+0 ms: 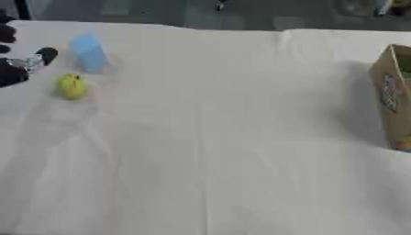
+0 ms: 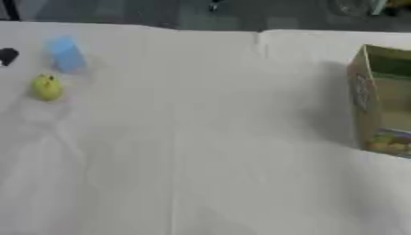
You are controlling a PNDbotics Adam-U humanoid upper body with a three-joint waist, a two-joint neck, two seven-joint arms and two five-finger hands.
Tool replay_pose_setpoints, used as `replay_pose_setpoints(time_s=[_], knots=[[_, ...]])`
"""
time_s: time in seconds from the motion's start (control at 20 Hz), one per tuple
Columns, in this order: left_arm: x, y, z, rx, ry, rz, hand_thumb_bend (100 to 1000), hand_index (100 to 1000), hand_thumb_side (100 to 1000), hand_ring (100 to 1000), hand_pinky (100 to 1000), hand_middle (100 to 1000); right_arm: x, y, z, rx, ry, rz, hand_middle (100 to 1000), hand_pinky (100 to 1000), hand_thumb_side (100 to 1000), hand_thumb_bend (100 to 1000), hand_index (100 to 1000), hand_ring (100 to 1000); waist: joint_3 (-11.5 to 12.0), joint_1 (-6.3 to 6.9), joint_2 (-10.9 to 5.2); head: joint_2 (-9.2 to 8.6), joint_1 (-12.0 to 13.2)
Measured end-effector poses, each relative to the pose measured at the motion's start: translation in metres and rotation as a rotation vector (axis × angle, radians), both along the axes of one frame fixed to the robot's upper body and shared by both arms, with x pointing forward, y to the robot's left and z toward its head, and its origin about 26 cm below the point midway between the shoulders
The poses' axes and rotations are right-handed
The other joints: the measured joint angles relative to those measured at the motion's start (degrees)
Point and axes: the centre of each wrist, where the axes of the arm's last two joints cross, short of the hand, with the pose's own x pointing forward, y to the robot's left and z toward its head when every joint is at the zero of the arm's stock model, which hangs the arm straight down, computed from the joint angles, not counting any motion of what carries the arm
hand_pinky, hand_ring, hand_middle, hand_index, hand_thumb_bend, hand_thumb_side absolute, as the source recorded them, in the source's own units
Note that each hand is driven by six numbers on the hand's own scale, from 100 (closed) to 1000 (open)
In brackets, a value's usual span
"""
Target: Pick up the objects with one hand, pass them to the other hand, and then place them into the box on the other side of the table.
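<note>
Left eye view: the left hand (image 1: 18, 59) enters at the left edge, level with the two objects. Black fingers and a silver joint are visible, but whether the fingers are spread or curled cannot be determined. It holds nothing and touches neither object. The yellow-green fruit (image 1: 71, 86), round with a small stem on top, rests on the white table (image 1: 208, 151) just right of and below the hand. The blue object (image 1: 88, 54), an upright block-like shape, stands just behind the fruit, near it but apart. The cardboard box (image 1: 393, 98) stands at the right edge, well apart from both objects. The right hand is not visible.

Right eye view: only a black fingertip of the left hand shows at the left edge. The box shows its open top and a printed side panel.

Handling assessment: the fruit appears light and rigid, probably with a smooth, somewhat slippery skin. Grasp it across its widest part, fingers opposing thumb, from above or from the hand's side. The blue object's material cannot be identified; its flat sides suggest a grasp across the narrow faces
</note>
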Motion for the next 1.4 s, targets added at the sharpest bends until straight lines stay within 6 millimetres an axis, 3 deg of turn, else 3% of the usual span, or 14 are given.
replay_pose_setpoints(time_s=[0.3, 1.0, 1.4], knots=[[0.018, 0.003, -0.007, 0.038, 0.142, 0.017, 693, 807, 186, 717, 749, 627, 0.001, 0.001, 0.002, 0.017, -0.002, -0.008, 863, 923, 224, 369, 885, 886, -0.1, 0.00, 0.00, -0.02, 0.1], [0.056, 0.006, -0.014, 0.250, 0.366, 0.009, 684, 801, 120, 722, 750, 646, 0.004, 0.004, 0.002, 0.020, 0.008, -0.010, 850, 920, 232, 388, 875, 872, -0.4, 0.00, 0.00, -0.03, 0.6], [0.071, 0.007, -0.014, 0.354, 0.404, 0.076, 612, 788, 100, 734, 757, 668, 0.004, 0.004, 0.002, 0.019, 0.016, -0.011, 844, 919, 234, 395, 869, 867, -0.4, 0.00, 0.00, -0.02, 1.1]])
